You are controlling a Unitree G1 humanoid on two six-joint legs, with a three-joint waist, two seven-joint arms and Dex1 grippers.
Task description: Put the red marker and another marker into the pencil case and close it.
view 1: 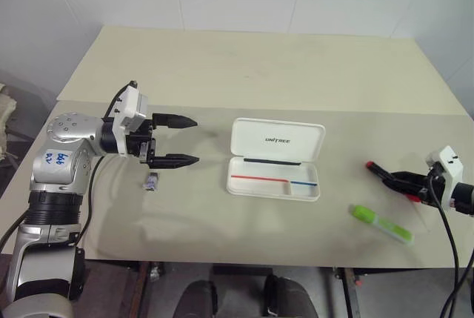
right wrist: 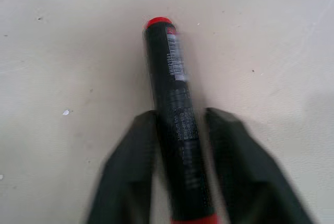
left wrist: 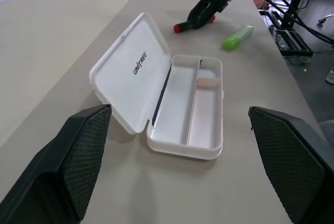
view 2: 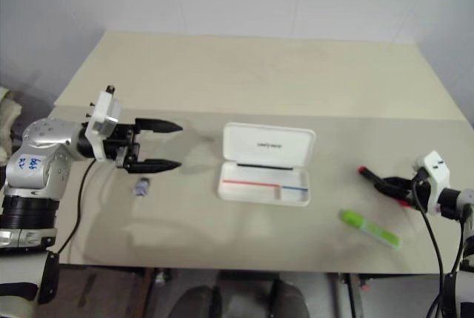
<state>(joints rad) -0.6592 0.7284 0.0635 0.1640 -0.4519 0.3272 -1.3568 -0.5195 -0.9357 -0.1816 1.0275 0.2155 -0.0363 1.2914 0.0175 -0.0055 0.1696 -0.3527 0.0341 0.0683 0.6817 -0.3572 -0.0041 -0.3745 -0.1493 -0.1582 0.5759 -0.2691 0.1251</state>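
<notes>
The left gripper (view 1: 180,140) is held out level above the table (view 1: 244,73), pointing sideways at the open pencil case (view 1: 275,159), fingers spread wide and holding nothing. The right gripper (view 1: 396,181) reaches low at the table. Its wrist view shows the fingers (right wrist: 130,166) closing on the red marker (right wrist: 175,114) between them. The green marker (view 1: 381,224) lies near those fingers.

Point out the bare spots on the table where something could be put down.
Bare: the wide far half of the table behind the pencil case, and the strip between the case and the left end effector. Crowded: right of the case, where the right end effector is closing on the red marker near the green highlighter.
</notes>
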